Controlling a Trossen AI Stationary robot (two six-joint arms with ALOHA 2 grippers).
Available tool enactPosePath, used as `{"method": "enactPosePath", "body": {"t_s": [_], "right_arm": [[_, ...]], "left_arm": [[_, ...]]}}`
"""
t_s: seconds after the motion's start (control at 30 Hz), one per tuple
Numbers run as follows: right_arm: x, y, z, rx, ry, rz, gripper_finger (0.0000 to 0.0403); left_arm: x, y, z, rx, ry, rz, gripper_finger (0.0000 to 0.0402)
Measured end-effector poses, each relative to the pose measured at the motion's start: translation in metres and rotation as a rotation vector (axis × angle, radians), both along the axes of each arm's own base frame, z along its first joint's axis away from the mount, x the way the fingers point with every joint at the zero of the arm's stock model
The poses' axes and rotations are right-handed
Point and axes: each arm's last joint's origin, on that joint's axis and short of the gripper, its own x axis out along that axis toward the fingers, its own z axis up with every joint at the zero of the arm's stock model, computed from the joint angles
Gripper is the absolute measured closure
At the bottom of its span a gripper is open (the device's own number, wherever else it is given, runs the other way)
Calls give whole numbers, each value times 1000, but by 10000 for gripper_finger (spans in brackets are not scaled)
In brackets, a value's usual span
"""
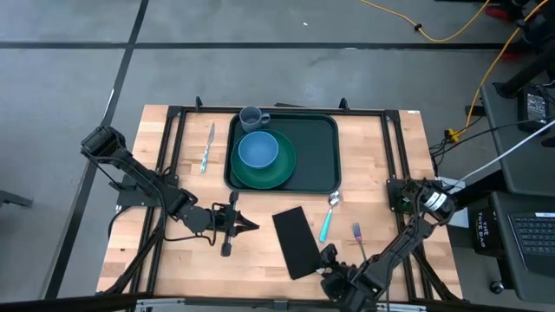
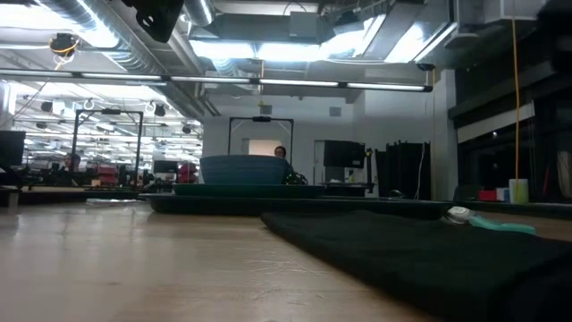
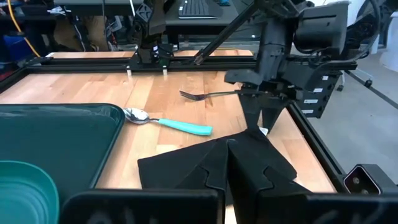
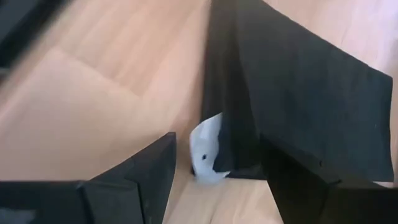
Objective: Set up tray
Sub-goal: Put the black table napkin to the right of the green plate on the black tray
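Observation:
The dark green tray lies at the table's far middle. On it are a green plate with a blue bowl and a grey-blue cup. A black napkin lies flat on the wood nearer the front. Right of it lie a teal-handled spoon and a fork. My right gripper is open and points steeply down at the napkin's near right corner, one finger on each side of its edge. My left gripper is shut and hangs above the table left of the napkin. My right gripper comes at the napkin's near right corner from above, slanting, with its jaws wide. One finger stands over the cloth and the other over bare wood. I cannot tell whether either fingertip touches the napkin or the table.
A knife lies left of the tray. A small white thing shows at the napkin's corner between my right fingers. A black frame runs along the table's edges. Bare wood lies at the near left.

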Motion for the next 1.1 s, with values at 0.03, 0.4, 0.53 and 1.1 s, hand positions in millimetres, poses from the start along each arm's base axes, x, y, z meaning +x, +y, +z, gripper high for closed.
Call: {"method": "enactPosePath", "body": {"t_s": [0.03, 0.4, 0.53, 1.1], "right_arm": [[1, -1, -1, 0, -1, -4, 170], [3, -10, -7, 6, 0, -24, 170], [2, -11, -8, 1, 11, -20, 170], [9, -15, -23, -25, 67, -18, 183]], "left_arm": [[0, 0, 0, 0, 0, 0, 400], [0, 0, 0, -1, 0, -1, 399], [0, 0, 0, 0, 0, -1, 401], [0, 0, 0, 0, 0, -2, 398]]}}
